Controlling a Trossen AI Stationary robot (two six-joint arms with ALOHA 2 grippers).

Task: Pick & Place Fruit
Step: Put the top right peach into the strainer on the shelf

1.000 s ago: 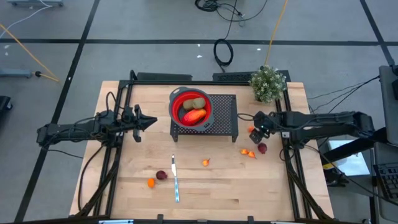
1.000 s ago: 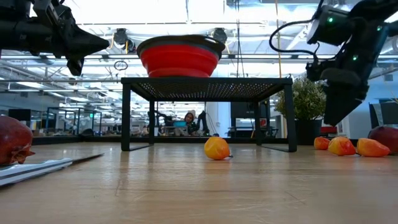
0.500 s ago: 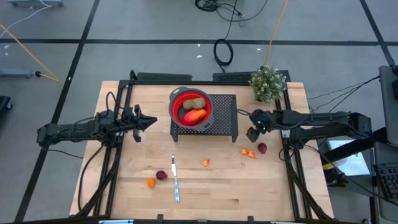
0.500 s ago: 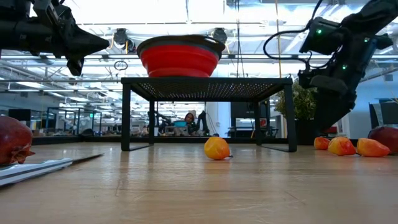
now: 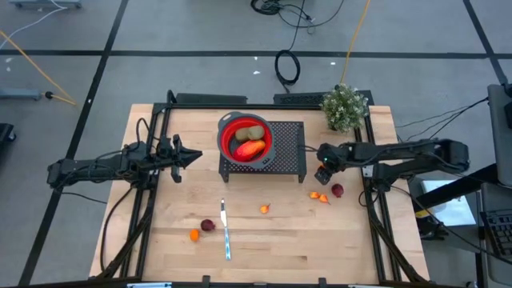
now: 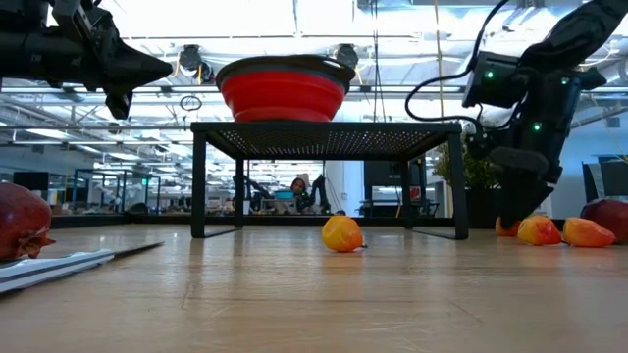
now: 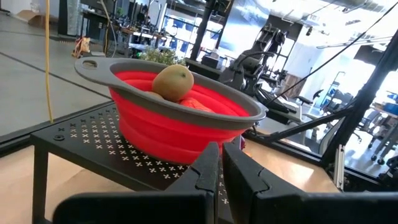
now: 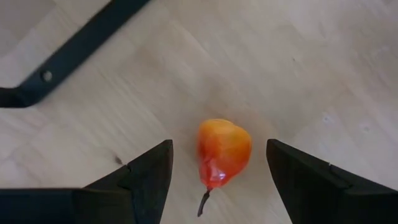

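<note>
A small orange-red fruit (image 8: pixel 224 149) with a short stem lies on the wooden table. My right gripper (image 8: pixel 219 150) hangs over it, pointing steeply down and open, with one finger on each side and touching nothing. The high view shows this gripper (image 5: pixel 322 170) just right of the black rack (image 5: pixel 288 164). The red bowl (image 5: pixel 232 128) on the rack holds two kiwi-like fruits (image 5: pixel 254 132) and a red-orange oval fruit (image 5: pixel 250 148). Left of the rack, my left gripper (image 5: pixel 196 156) is shut, level and holds nothing.
Two small orange fruits (image 5: pixel 319 197) and a dark red one (image 5: pixel 338 190) lie near the right gripper. Another orange fruit (image 5: pixel 264 209) lies mid-table. A knife (image 5: pixel 225 230), a dark red fruit (image 5: pixel 208 226) and an orange one (image 5: pixel 194 235) lie toward the near left. A potted plant (image 5: pixel 346 106) stands at the far right.
My right gripper has come down toward the table and shifted a little toward the rack, ending over the small orange-red fruit. It has stayed open. The fruit has not moved.
</note>
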